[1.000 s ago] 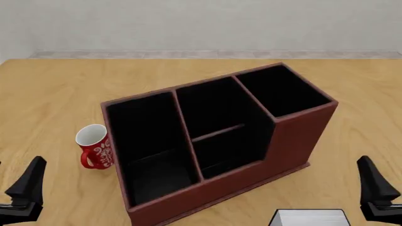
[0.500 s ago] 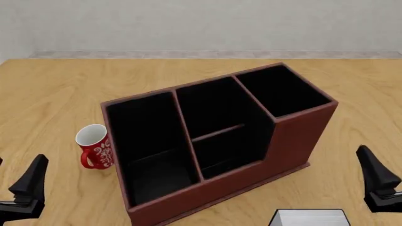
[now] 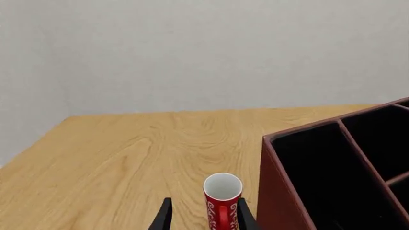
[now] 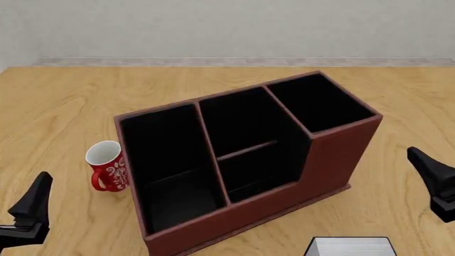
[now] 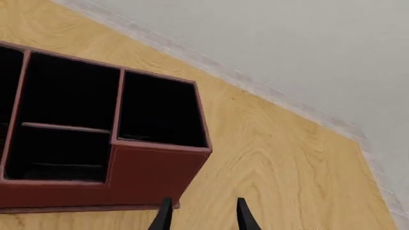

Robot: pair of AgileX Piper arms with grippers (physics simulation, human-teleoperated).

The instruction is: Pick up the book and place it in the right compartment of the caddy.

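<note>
Wooden table (image 4: pixel 64 101) carries caddy (image 4: pixel 334 154), mug (image 4: pixel 106 166), book (image 4: pixel 350 247).

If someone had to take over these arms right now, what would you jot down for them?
Left tool: open, holding nothing, low at the near left, close to the red mug.
Right tool: open, holding nothing, at the near right, beside the caddy.
Book: lying on the table at the near edge, in front of the caddy's right end, untouched.
Right compartment: nothing visible inside it.
Done: nothing yet.
Left: grasp the book, probably with the right tool since it is nearer, lift it, and lower it into the right compartment.
</note>
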